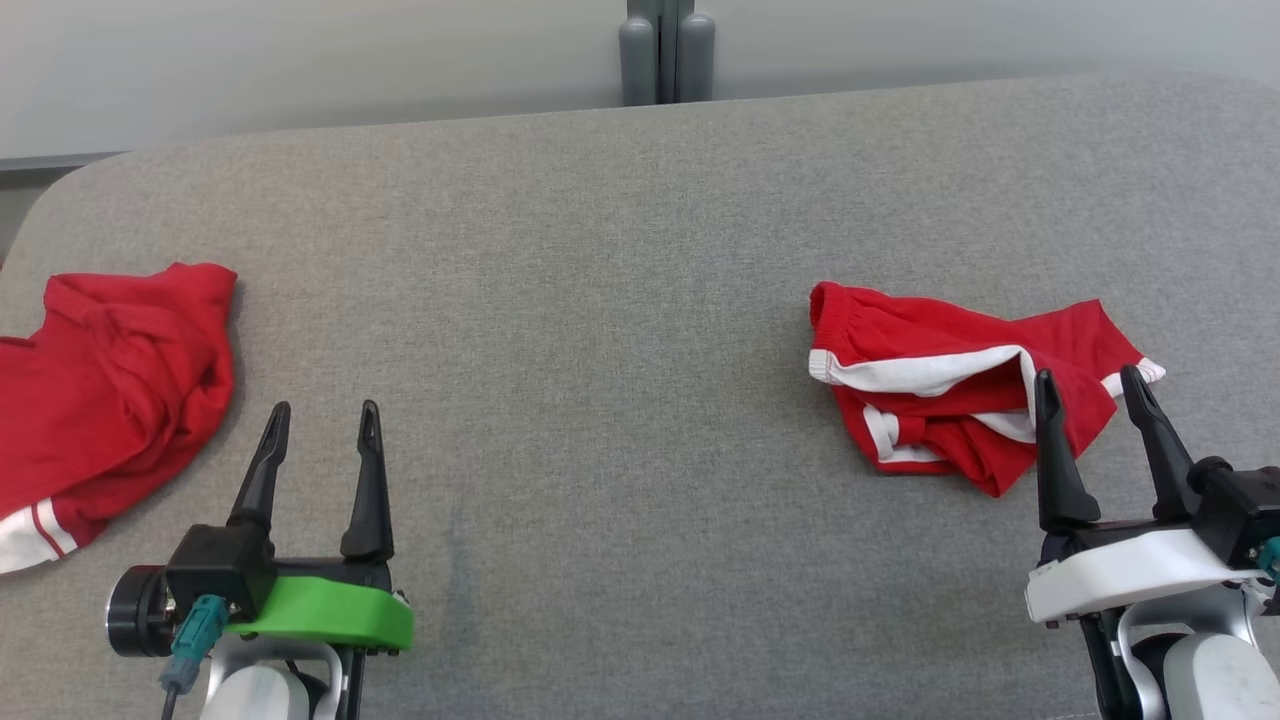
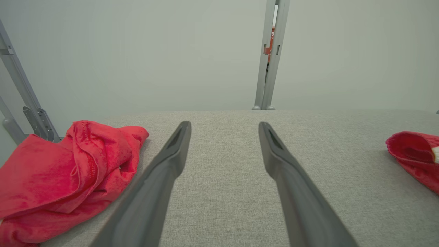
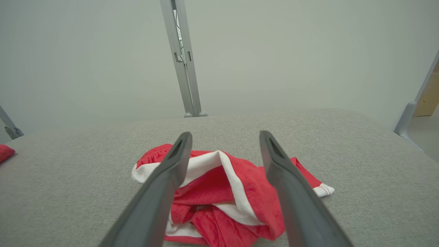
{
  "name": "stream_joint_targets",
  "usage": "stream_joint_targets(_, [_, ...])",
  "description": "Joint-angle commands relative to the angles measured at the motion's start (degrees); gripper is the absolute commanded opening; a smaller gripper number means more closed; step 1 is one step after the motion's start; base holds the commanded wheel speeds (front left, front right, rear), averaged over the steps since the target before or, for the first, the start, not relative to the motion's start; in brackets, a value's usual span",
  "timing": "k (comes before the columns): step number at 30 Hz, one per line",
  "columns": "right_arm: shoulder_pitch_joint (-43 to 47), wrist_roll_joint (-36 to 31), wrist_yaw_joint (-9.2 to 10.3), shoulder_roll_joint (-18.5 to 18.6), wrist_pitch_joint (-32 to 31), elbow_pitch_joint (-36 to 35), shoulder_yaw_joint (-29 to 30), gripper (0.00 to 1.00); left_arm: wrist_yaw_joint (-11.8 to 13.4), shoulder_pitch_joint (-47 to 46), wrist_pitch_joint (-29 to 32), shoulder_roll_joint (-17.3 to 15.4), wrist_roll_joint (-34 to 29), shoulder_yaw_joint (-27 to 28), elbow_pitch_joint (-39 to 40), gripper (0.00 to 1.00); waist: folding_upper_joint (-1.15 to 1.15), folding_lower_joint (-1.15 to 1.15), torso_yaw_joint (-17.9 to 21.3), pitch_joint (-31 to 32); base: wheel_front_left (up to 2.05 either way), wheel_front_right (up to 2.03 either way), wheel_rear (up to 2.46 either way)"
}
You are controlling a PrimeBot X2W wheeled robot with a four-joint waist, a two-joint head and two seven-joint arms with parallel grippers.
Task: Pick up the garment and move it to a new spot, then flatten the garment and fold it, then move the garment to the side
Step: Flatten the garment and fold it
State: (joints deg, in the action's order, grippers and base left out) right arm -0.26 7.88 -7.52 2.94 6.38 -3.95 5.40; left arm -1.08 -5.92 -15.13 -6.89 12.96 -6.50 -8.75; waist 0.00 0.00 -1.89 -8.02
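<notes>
A crumpled red garment with white trim [image 1: 930, 345] lies on the right of the grey fabric table [image 1: 640, 230]. My right gripper [image 1: 1088, 375] stands open just in front of it, its fingertips over the garment's near right edge, holding nothing. In the right wrist view the open gripper [image 3: 225, 133] frames the red and white garment [image 3: 223, 185] from the near side. A second crumpled red garment [image 1: 110, 390] lies at the table's left edge. My left gripper [image 1: 322, 410] is open and empty just right of it; the left wrist view has this gripper [image 2: 224, 124] beside that red garment [image 2: 51, 171].
A grey metal post [image 1: 665, 50] stands behind the table's far edge against a pale wall. The table's far left corner [image 1: 60, 200] is rounded. Bare grey cloth stretches between the two garments.
</notes>
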Motion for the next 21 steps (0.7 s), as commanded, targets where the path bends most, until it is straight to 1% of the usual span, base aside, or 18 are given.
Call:
stream_joint_targets(1, [0.36,0.41,0.06,0.03,-0.08,-0.21,-0.04,1.0,-0.13,0.29,-0.02,-0.19,-0.02,-0.01,0.07,1.0,0.0,0.0,0.01,-0.03,0.0,0.0,0.0])
stream_joint_targets(15, [0.27,1.03,0.06,-0.02,0.05,0.11,-0.09,1.0,0.11,0.15,-0.02,-0.52,0.17,-0.19,0.34,1.0,0.0,0.0,0.02,-0.79,0.0,0.0,0.0])
stream_joint_targets(19, [-0.49,0.03,0.06,0.0,-0.81,1.13,0.29,1.0,0.17,-0.69,-0.02,-0.47,0.02,-0.41,0.6,1.0,0.0,0.0,-0.18,-1.78,0.0,0.0,0.0])
stream_joint_targets(21, [-1.46,-0.6,0.06,0.59,-1.28,2.09,0.37,1.0,0.14,-1.48,-0.02,-0.32,-0.17,-0.65,0.83,1.0,0.0,0.0,-0.41,-2.69,0.0,0.0,0.0])
